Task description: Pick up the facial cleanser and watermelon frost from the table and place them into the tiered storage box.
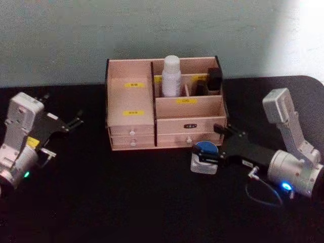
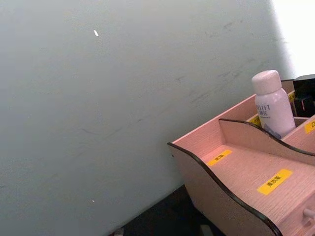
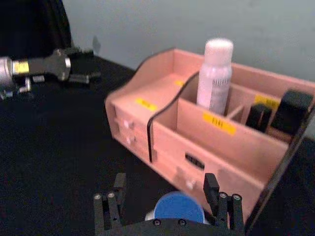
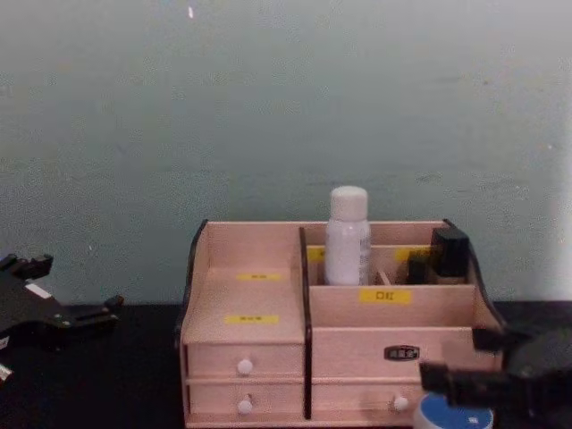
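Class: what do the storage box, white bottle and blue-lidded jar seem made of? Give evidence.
Storage box: pale wood, matt, dark cut edges. Facial cleanser: likely plastic, white, smooth, slight sheen. Watermelon frost: clear body, plastic or glass; blue lid probably plastic.

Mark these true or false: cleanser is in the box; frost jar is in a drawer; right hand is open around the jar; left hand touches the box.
1. The facial cleanser stands upright in the tiered storage box. True.
2. The watermelon frost is in a drawer. False: it sits on the table in front of the box.
3. The right hand is open around the watermelon frost. True.
4. The left hand touches the box. False: it is apart, off to the box's left.
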Controlling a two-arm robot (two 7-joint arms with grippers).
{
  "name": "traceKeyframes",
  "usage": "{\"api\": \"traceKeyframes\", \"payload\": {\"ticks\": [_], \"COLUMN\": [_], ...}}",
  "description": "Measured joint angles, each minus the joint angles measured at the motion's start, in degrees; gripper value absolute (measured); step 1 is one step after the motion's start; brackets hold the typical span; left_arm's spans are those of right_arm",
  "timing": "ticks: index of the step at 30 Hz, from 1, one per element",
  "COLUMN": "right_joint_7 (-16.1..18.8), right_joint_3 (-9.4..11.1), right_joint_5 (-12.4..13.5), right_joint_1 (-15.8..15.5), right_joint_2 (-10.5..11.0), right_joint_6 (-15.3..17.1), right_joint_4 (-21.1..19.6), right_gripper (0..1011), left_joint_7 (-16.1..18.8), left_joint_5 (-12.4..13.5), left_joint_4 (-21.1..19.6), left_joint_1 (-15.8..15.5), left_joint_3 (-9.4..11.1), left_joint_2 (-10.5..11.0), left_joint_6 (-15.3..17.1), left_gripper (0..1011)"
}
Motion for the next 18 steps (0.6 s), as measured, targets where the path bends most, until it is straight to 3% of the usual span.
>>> {"api": "traceKeyframes", "payload": {"ticks": [7, 18], "right_joint_7": [-2.4, -4.2], "right_joint_3": [-0.1, -0.6], "right_joint_5": [-0.3, -2.8], "right_joint_1": [-2.8, -3.4], "right_joint_2": [2.7, 3.8], "right_joint_6": [3.0, 6.0], "right_joint_4": [-3.2, -4.4], "right_gripper": [1003, 1003], "left_joint_7": [0.0, 0.0], "left_joint_5": [0.0, 0.0], "left_joint_4": [0.0, 0.0], "left_joint_1": [0.0, 0.0], "left_joint_3": [0.0, 0.0], "left_joint_2": [0.0, 0.0], "left_joint_6": [0.0, 0.0], "left_gripper": [1001, 1001]}}
